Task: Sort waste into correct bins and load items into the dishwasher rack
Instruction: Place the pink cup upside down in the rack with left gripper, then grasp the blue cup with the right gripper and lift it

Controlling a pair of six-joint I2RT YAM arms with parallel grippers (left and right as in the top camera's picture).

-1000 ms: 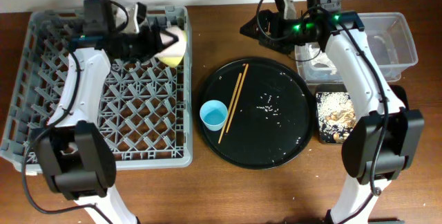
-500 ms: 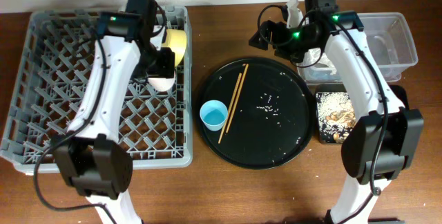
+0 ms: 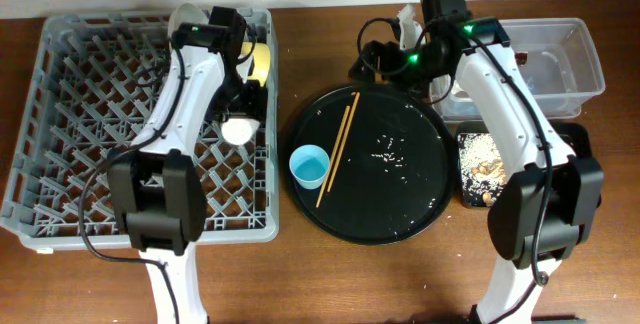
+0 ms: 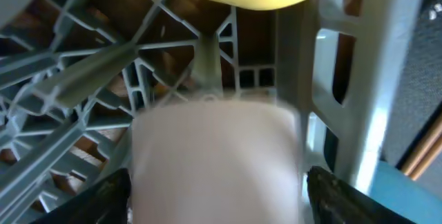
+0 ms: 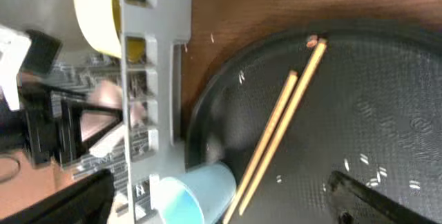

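Releasing the pink cup [image 4: 214, 158], left tool [image 4: 221, 198] hovers over rack [image 3: 100, 114].

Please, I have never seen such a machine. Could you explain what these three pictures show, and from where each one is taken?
These are two robot arms at a table, each ending in a two-finger claw. One picture looks down from above; the other two come from wrist cameras, showing each claw's own fingers. The left claw is releasing a pink cup in the rack, near a yellow bowl. The right claw is open and empty above the edge of a round tray carrying a blue cup, two chopsticks and rice. At the right stand a clear tub and a small tray of scraps.
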